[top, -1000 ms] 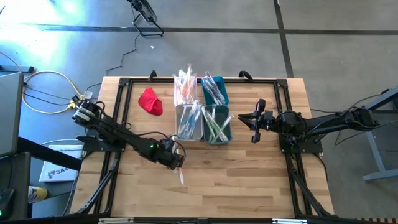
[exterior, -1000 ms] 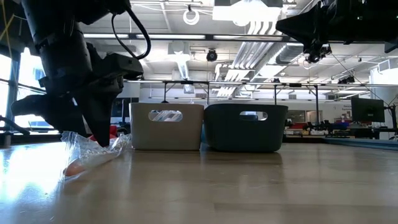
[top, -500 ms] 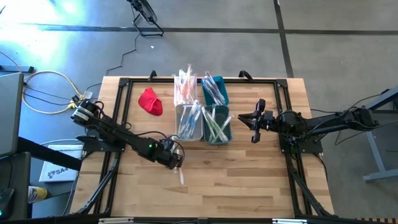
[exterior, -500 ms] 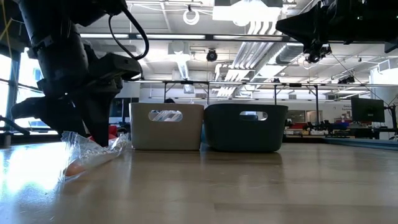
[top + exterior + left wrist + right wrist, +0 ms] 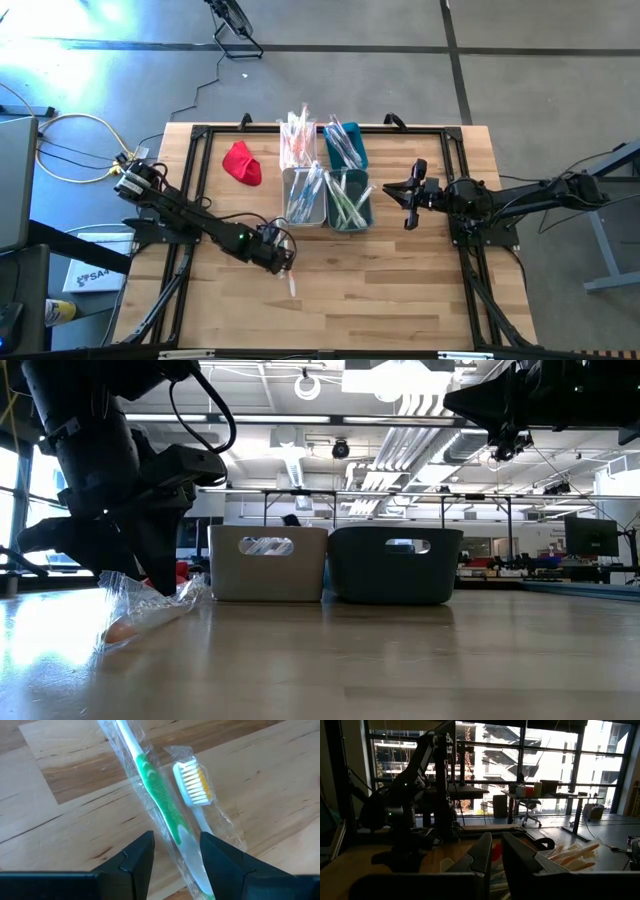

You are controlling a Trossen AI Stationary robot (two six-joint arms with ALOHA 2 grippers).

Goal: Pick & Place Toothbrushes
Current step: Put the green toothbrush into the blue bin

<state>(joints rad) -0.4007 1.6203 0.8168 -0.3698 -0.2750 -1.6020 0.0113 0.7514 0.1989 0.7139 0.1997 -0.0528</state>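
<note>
I have the wooden tabletop [image 5: 400, 280] under both arms. At its far middle sit four small bins [image 5: 327, 197] packed with wrapped toothbrushes [image 5: 298, 138], and a red cloth [image 5: 241, 163] lies to their left. My right arm waits raised beside the bins on the right, its right claw [image 5: 409, 195] closed on nothing that I can see. My left arm reaches low across the near left of the tabletop. Its left claw [image 5: 175, 851] is down at the wood with the fingers [image 5: 137, 857] apart, straddling two wrapped toothbrushes lying there: a green-handled toothbrush [image 5: 157, 800] between the fingers, and a white toothbrush [image 5: 195, 790] touching it, bristles facing up.
</note>
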